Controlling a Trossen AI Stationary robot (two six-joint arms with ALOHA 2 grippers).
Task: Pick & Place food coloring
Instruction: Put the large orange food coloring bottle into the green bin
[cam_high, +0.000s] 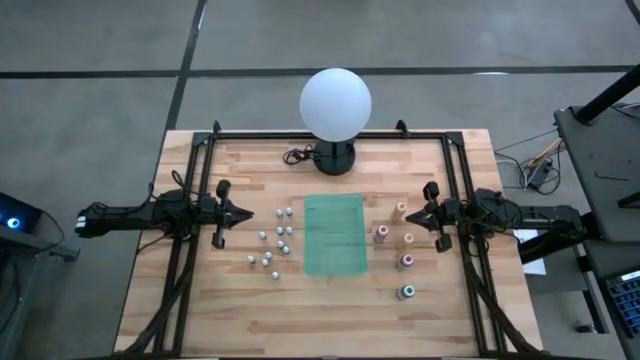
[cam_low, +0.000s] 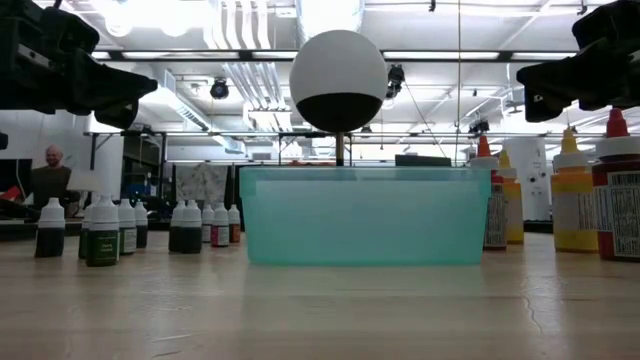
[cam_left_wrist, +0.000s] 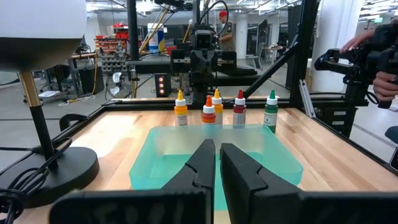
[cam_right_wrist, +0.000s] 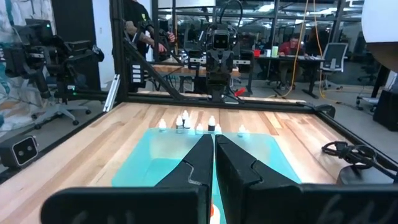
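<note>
Left gripper (cam_high: 243, 213) and right gripper (cam_high: 413, 214) both pressed together, empty, hovering at opposite table edges. Task looks unstarted: teal bin (cam_high: 334, 235) empty (as far as visible), small whitish-capped bottles (cam_high: 275, 242) clustered left of it, coloured-top food coloring bottles (cam_high: 401, 246) right.

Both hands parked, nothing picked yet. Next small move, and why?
Probably open the right hand and ease it toward the nearest large bottle. Both hands are shut and empty, hovering above the table either side of the teal bin. No bottle is in the bin yet, and the large bottles stand right in front of the right hand, so that reach looks shortest. The left hand can wait.
</note>
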